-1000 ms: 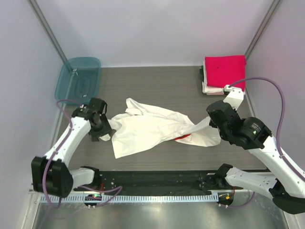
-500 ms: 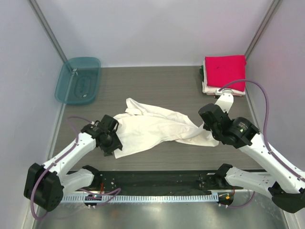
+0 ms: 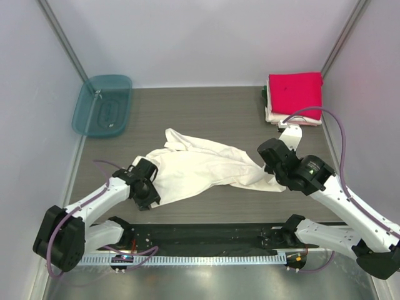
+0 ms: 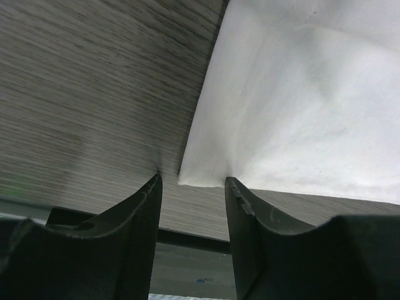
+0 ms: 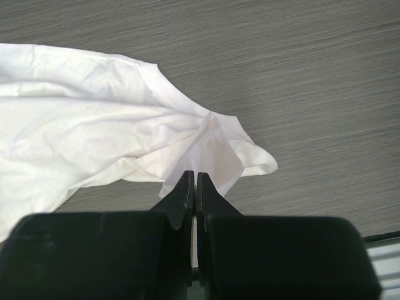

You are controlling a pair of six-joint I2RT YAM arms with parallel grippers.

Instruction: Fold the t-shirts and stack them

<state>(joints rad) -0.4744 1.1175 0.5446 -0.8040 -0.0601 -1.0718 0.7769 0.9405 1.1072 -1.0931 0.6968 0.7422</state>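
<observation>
Cream-white crumpled cloth t-shirt lies on the grey wood-grain table between both sets of fingers in the top view; its print is hidden. Left wrist view: the left fingers stand apart astride a hem corner and should reach deeper before closing. Right wrist view: the right fingers are pinched together on a fold, though how deep they bite is unclear.

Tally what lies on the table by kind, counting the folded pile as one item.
Loose white t-shirt: 1
Folded pile, red t-shirt on top: 1
Teal tub: 1
Total: 3
</observation>
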